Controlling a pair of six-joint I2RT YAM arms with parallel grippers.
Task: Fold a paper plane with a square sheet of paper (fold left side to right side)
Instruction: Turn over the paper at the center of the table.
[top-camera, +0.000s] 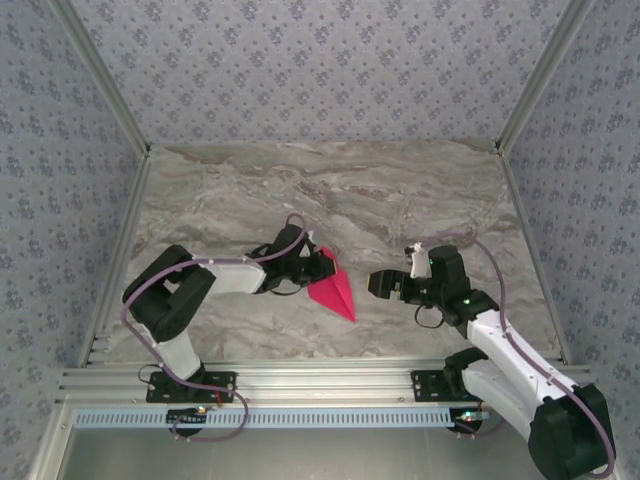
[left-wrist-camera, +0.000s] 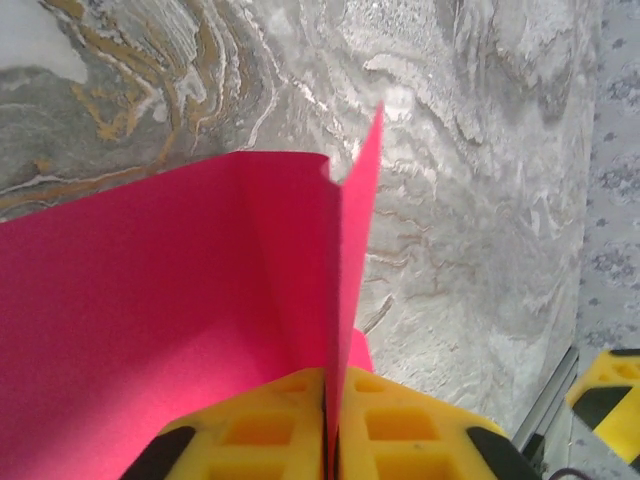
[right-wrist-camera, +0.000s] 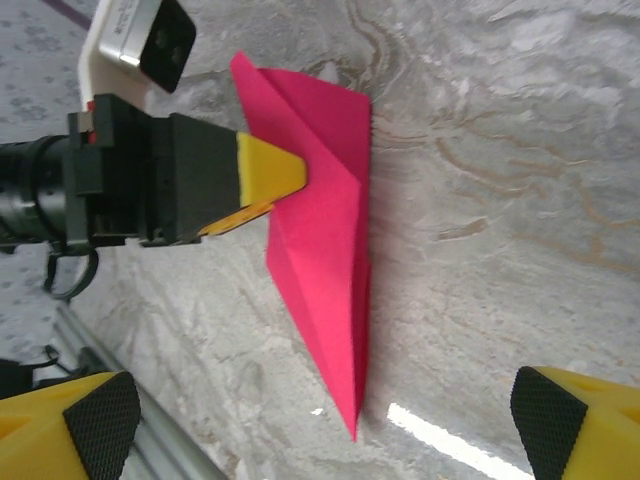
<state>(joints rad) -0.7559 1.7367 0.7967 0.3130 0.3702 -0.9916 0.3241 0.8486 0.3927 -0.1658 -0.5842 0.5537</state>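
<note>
1. The paper plane (top-camera: 334, 287) is seen lying on the marble-patterned counter (top-camera: 400, 195), between the two arms, with its sharp tip turned toward the near edge and slightly to the right.
2. The left pincer (left-wrist-camera: 330, 388) is clenched on the plane's wide end. In the left wrist view the yellow fingers (left-wrist-camera: 400, 425) are pressed together, with a thin layer of magenta paper caught between them.
3. From that grip one flap is held upright on edge, while the rest of the paper is spread out to the left of it.
4. In the right wrist view the plane is shown as a long, creased dart, nipped near its wide end by the left pincer's yellow fingertips.
5. The right pincer (top-camera: 384, 284) is released, its jaws spread wide. It is held just beside the plane, on the right, and apart from it.
6. Its black-padded fingertips (right-wrist-camera: 95, 420) are seen at the two lower corners of the right wrist view, with the plane's tip between them and untouched.
</note>
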